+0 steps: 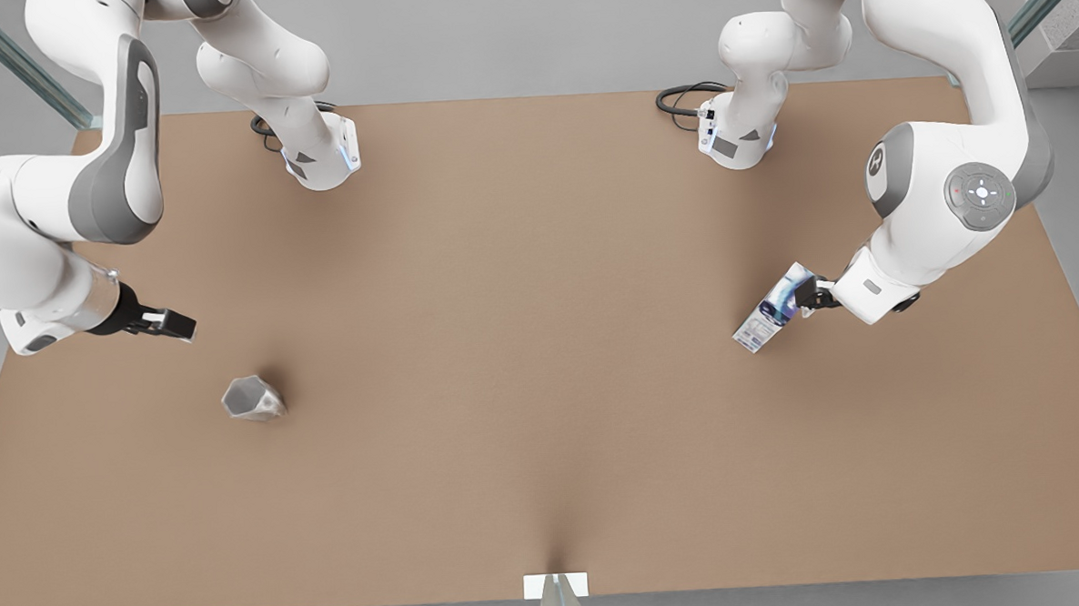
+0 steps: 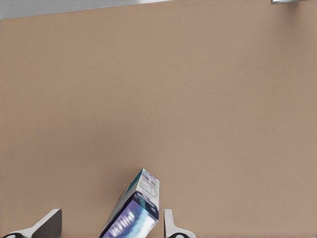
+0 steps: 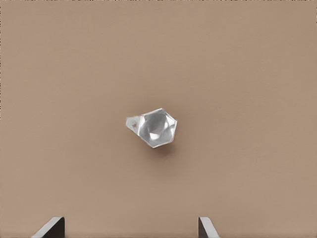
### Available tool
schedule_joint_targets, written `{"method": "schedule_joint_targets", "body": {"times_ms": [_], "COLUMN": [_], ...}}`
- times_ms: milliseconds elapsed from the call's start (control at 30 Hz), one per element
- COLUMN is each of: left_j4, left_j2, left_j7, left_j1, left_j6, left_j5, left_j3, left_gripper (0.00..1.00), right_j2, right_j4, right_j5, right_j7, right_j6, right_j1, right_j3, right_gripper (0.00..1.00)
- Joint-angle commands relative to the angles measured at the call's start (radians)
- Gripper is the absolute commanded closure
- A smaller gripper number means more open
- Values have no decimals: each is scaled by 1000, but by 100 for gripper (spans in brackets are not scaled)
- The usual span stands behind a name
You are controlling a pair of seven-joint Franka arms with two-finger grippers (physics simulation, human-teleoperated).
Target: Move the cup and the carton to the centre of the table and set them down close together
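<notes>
Looking across the front view, the carton is hanging tilted at the left gripper on the front view's right, well away from the middle of the bench, while the cup is standing upright on the front view's left, just below the right gripper, which is hovering near it without touching. Turning to the left wrist view, the carton is sitting slanted between the fingers, one finger close against its side and the other standing off, so the left gripper is seemingly pinching it though the contact itself is out of frame. Moving to the right wrist view, the cup is resting alone on the bench, its mouth facing the camera, and the right gripper is spread wide with its fingertips far apart and nothing between them. Judging from this, the carton is being carried but not yet delivered, the cup is not yet grasped, and both placements at the centre are remaining.
</notes>
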Motion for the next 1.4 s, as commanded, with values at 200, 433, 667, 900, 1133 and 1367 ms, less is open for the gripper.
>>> {"method": "schedule_joint_targets", "body": {"times_ms": [200, 433, 667, 900, 1133, 1367], "left_j4": [-38, -109, -123, -123, -123, -132], "left_j2": [-3, -5, 12, 14, 14, 12], "left_j7": [-3, -20, -60, -63, -61, -61], "left_j1": [1, 2, 1, 1, 1, 1], "left_j6": [-15, -20, -48, -48, -49, -49], "left_j5": [1, 3, 1, 1, 1, 1], "left_j3": [11, 41, 55, 55, 55, 55], "left_gripper": [0, 0, 0, 0, 0, 0], "right_j2": [-2, 313, 431, 414, 406, 394], "right_j4": [-6, 94, -2, -18, -66, -117], "right_j5": [0, 8, -26, -21, 8, 8], "right_j7": [-51, -182, -519, -572, -644, -695], "right_j6": [24, 306, 501, 490, 500, 483], "right_j1": [-2, -43, -71, -49, -48, -58], "right_j3": [0, -14, 0, 32, 35, 52], "right_gripper": [0, 0, 0, 0, 0, 0]}}
